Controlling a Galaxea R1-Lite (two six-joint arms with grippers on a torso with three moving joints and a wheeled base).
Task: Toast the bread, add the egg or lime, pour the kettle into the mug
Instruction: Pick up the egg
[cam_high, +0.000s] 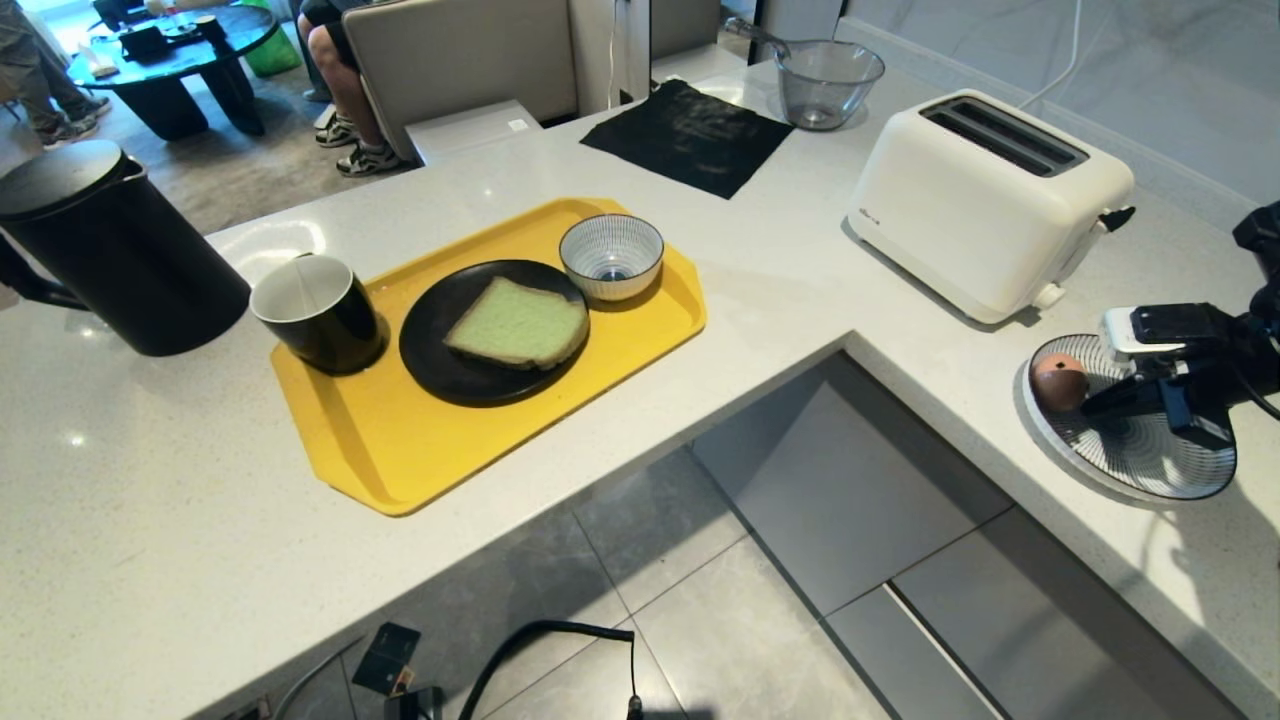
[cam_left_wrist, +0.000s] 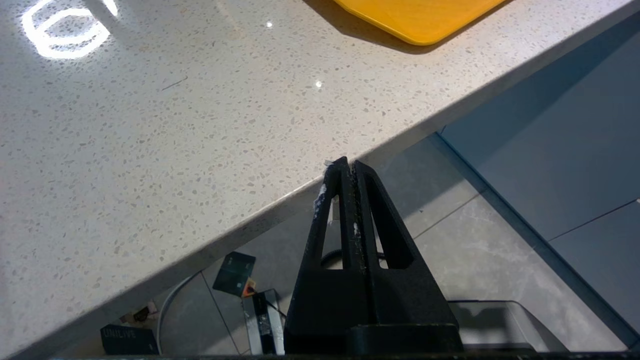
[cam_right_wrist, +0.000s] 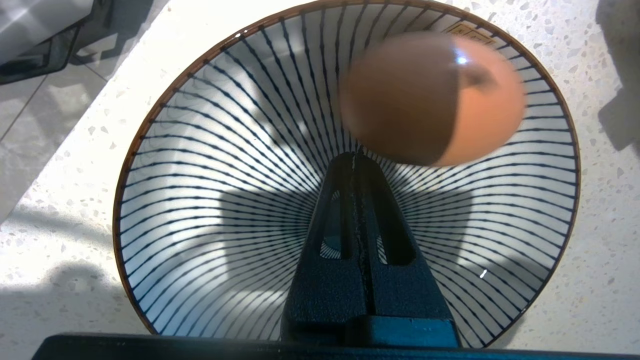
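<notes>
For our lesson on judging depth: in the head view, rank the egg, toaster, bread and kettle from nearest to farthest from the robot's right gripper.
1. egg, just beside the right gripper, in the striped plate.
2. toaster, behind it on the counter.
3. bread, on the black plate, mid-tray.
4. kettle, far left.

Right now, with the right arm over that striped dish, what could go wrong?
1. The right gripper has its fingers shut empty; the egg lies loose beyond the tips, so pushing on could roll it.
2. The striped dish sits near the counter edge, so a nudge might tip it off.
</notes>
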